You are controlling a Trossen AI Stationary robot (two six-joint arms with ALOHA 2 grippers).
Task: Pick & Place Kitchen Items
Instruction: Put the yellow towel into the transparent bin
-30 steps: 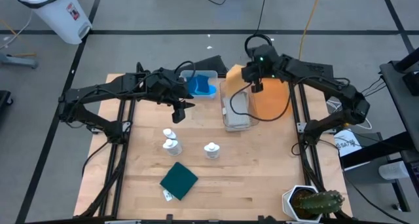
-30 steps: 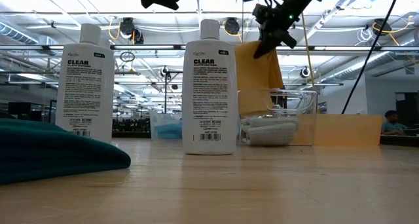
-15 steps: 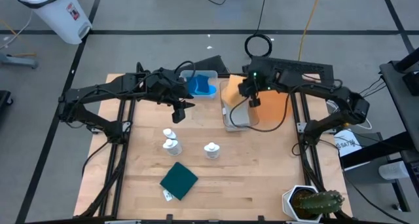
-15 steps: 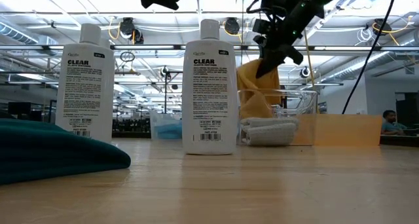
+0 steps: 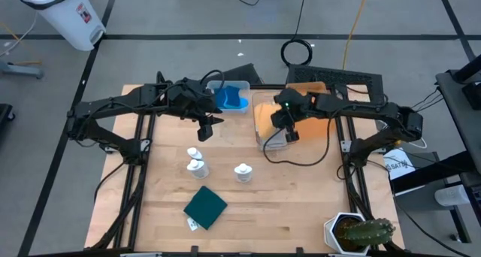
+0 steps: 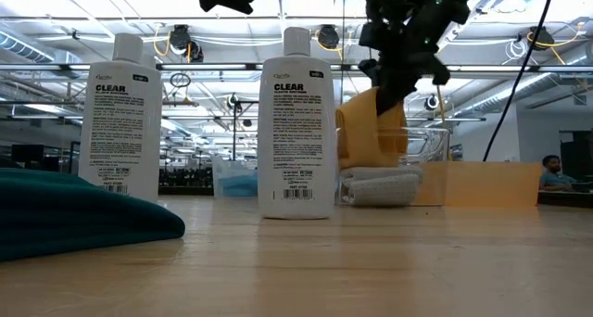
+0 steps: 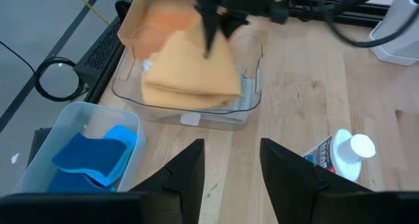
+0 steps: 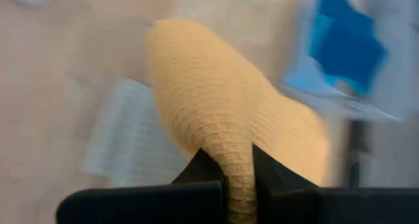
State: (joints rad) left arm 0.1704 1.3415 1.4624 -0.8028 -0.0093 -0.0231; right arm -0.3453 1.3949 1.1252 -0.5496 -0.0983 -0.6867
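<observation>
A mustard-yellow cloth (image 5: 264,117) hangs from my right gripper (image 5: 289,134), which is shut on it over the clear bin (image 5: 261,141). The cloth's lower part (image 7: 190,86) sags into that bin over a grey folded cloth (image 6: 380,185). My left gripper (image 5: 208,128) hovers open and holds nothing, above the table between the blue cloth pieces (image 5: 231,98) in their bin and the white bottles (image 5: 197,161). A third bottle (image 5: 242,172) stands to their right. A dark green folded cloth (image 5: 205,207) lies flat near the front. My right gripper pinches a bunched fold of the yellow cloth (image 8: 237,175) between its two fingers at the cloth's upper end. The fingers slant down from the table's right and far side. The cloth (image 6: 371,132) hangs slack below them, its lower part resting in the clear bin.
An orange tray (image 5: 314,114) stands right of the clear bin. A potted cactus (image 5: 364,232) sits at the front right corner. In the low view two bottles (image 6: 296,122) and the green cloth (image 6: 74,220) stand close in front.
My right gripper, still shut on the yellow cloth, has sunk and come toward the table's near edge, from over the clear bin's far edge to over its middle, and it has turned. The cloth has come down with it, and its lower part now bunches in the bin.
</observation>
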